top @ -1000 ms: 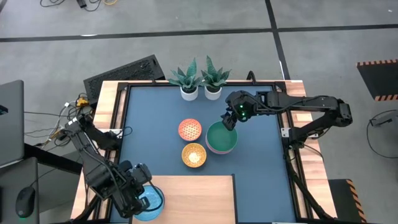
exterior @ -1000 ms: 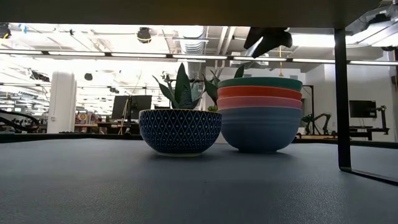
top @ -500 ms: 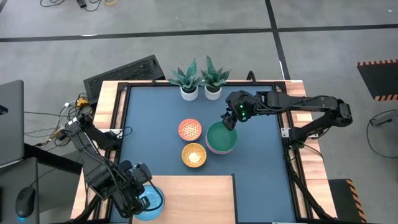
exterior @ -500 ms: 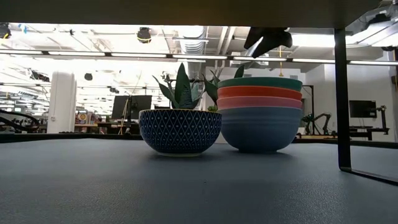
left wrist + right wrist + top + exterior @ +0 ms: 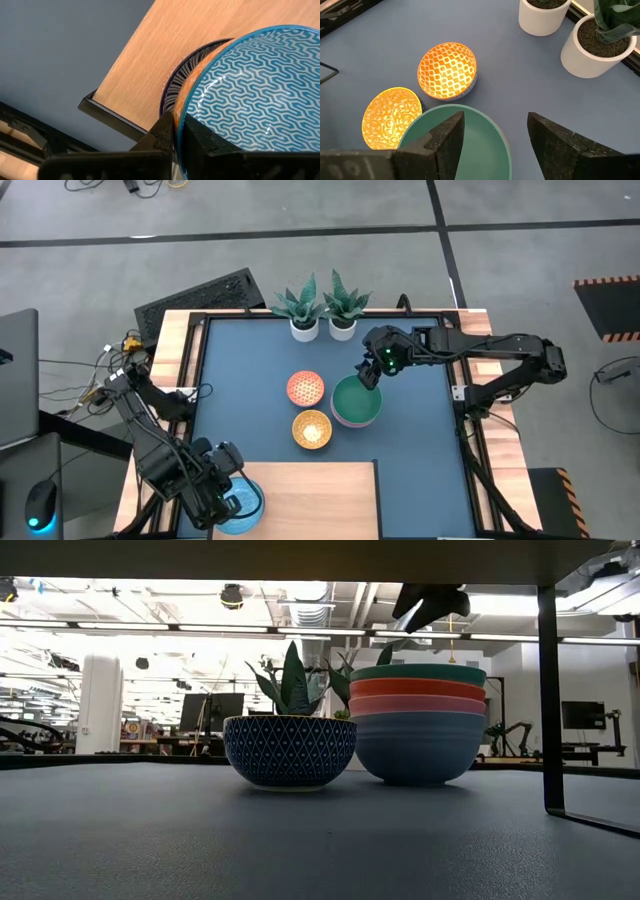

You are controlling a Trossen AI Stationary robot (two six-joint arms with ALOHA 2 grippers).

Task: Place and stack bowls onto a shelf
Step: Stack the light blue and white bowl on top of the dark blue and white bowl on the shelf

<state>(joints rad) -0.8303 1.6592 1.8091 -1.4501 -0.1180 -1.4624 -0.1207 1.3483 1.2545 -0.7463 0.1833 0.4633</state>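
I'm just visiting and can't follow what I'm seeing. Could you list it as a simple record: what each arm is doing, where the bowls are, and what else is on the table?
left gripper: shut on the rim of the blue patterned bowl, over the shelf
right gripper: open, above the green bowl
stack: green bowl on top of red, pink and light blue ones
loose bowls: orange-red bowl, yellow-orange bowl on the tabletop
other: two potted plants

Even overhead light, soft shadows; low view backlit by bright ceiling strips; wrist views sharp.
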